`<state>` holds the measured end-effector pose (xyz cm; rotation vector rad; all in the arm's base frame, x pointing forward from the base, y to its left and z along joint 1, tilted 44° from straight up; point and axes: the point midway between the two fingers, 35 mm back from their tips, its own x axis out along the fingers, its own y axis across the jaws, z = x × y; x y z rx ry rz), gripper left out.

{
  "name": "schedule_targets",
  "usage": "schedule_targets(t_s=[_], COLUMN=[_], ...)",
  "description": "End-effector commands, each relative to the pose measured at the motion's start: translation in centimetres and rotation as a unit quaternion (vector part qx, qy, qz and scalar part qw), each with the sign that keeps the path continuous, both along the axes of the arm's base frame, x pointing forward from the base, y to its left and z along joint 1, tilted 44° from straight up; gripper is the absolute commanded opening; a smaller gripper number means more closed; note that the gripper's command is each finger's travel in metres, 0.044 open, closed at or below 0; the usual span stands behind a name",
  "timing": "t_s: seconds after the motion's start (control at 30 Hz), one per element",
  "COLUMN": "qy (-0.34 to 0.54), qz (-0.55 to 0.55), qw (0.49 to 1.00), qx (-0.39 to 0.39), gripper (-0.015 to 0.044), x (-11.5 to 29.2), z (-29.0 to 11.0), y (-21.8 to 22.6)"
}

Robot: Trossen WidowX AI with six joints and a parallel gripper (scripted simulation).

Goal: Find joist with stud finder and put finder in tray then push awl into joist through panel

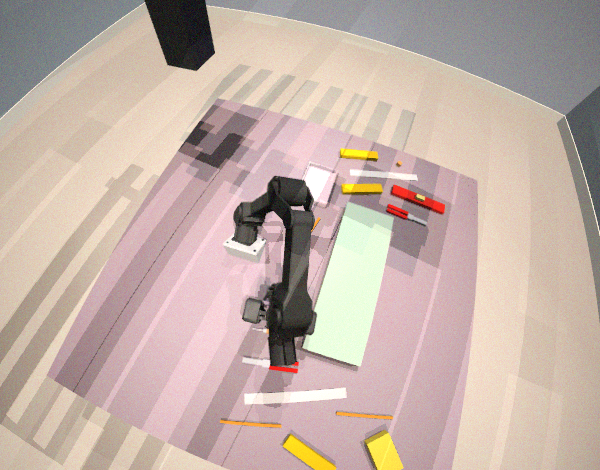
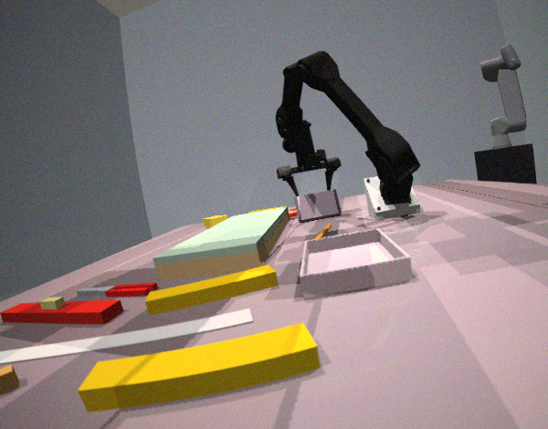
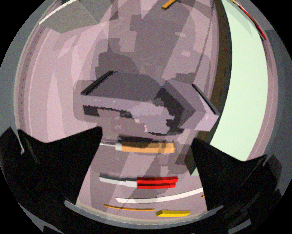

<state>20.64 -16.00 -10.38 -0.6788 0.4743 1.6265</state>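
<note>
The stud finder (image 2: 317,205) (image 3: 124,97) is a grey slab on the purple mat, between the robot base and the pale green floor panel (image 1: 360,283) (image 2: 227,235) (image 3: 246,75). My gripper (image 2: 310,189) (image 1: 282,354) (image 3: 149,137) is open and empty. It hangs just above the stud finder with a finger on each side. The arm hides the stud finder in the top view. The awl (image 3: 146,148), with an orange handle, lies just beyond the stud finder. The white tray (image 1: 319,183) (image 2: 353,272) stands empty at the panel's far end.
A red-handled pair of pliers lies by the awl. An orange pencil (image 1: 315,224) (image 2: 323,230) lies near the tray. Yellow blocks (image 2: 209,288), white strips (image 1: 295,395), a red level (image 1: 417,198) (image 2: 61,311) and another pair of pliers are scattered around. The robot base (image 1: 244,247) (image 2: 389,203) is close by.
</note>
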Motion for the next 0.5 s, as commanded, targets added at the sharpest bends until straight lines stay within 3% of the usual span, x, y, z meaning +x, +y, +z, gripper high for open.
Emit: schedule_targets(t_s=[0.0,0.47], qy=[0.003,0.003], qz=[-0.004,-0.004], qw=[1.000,1.000], qx=[0.005,0.005], gripper=[0.0440,0.0440], x=[-0.1,-0.3], z=[-0.6,-2.2], y=[0.6,2.2])
